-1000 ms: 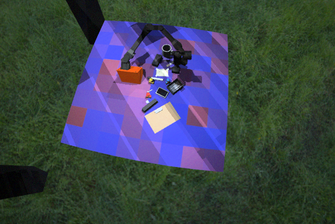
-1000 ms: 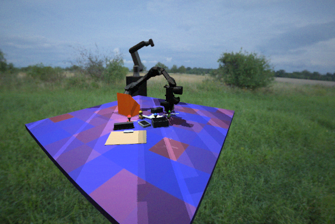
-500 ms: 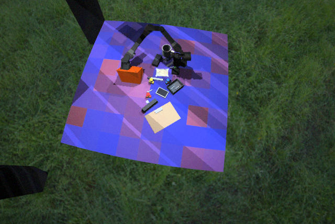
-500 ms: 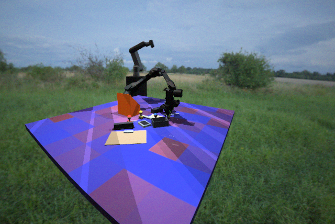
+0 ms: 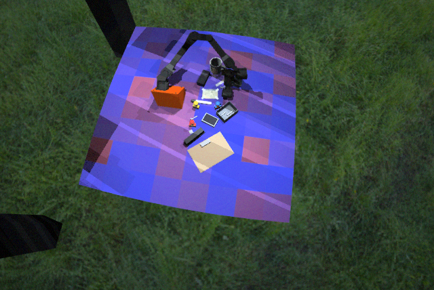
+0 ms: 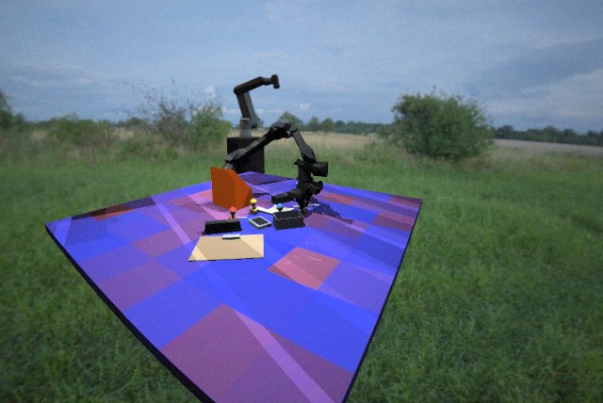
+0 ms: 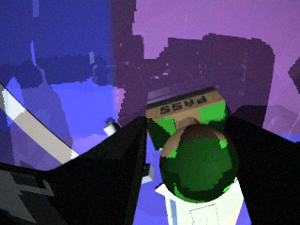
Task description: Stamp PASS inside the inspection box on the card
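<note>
The PASS stamp [image 7: 199, 164] has a round green knob above a tan base lettered PASS and stands on the bench. My gripper [image 7: 187, 125] [image 5: 226, 95] [image 6: 303, 207] is low over it, its fingers either side of the knob. It is open: a gap shows between knob and left finger, while the knob overlaps the right finger's edge. The white card [image 7: 230, 202] [image 5: 210, 93] lies just beside the stamp; its outlined box is partly visible, and the marks there are unreadable. The dark ink pad [image 5: 209, 119] [image 6: 259, 221] has a pale frame.
A yellow-knobbed stamp [image 5: 195, 104], a blue-knobbed one [image 5: 218, 104] and a red-knobbed one [image 5: 192, 122] stand nearby. Also present are a black tray [image 5: 231, 116] [image 6: 288, 221], a cup [image 5: 215, 65], a black bar [image 5: 193, 137], a tan board [image 5: 213, 155] and an orange block [image 5: 169, 97].
</note>
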{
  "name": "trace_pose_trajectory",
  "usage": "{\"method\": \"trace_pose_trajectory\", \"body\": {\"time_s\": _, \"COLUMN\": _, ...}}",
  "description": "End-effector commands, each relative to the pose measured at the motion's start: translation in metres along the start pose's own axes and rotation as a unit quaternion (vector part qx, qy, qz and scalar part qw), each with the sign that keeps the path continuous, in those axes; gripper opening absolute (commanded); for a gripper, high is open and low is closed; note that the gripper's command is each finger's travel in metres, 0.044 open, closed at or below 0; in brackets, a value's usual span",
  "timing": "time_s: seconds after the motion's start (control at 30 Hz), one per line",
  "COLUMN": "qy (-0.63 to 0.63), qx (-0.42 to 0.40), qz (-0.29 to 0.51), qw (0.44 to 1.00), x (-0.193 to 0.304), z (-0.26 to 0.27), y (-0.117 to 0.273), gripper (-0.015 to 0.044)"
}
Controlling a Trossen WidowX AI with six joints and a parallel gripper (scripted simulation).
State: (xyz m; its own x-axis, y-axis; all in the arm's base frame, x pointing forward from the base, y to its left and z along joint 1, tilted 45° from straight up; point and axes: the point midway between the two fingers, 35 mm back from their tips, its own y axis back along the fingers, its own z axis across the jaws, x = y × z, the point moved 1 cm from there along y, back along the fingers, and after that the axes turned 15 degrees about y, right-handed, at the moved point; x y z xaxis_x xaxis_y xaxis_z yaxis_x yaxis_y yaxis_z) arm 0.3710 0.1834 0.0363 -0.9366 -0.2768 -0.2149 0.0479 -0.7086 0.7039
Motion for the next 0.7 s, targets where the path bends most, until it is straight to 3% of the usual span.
{"method": "trace_pose_trajectory", "body": {"time_s": 0.0, "qy": 0.001, "qx": -0.001, "qz": 0.000, "qw": 1.000, "x": -0.0002, "z": 0.0007, "y": -0.0001, "gripper": 0.0168}}
{"method": "trace_pose_trajectory", "body": {"time_s": 0.4, "qy": 0.001, "qx": -0.001, "qz": 0.000, "qw": 1.000, "x": -0.0002, "z": 0.0007, "y": -0.0001, "gripper": 0.0088}}
{"method": "trace_pose_trajectory", "body": {"time_s": 0.53, "qy": 0.001, "qx": -0.001, "qz": 0.000, "qw": 1.000, "x": -0.0003, "z": 0.0006, "y": 0.0011, "gripper": 0.0000}}
{"method": "trace_pose_trajectory", "body": {"time_s": 0.67, "qy": 0.001, "qx": 0.000, "qz": 0.000, "qw": 1.000, "x": -0.0005, "z": 0.0004, "y": 0.0030, "gripper": 0.0000}}
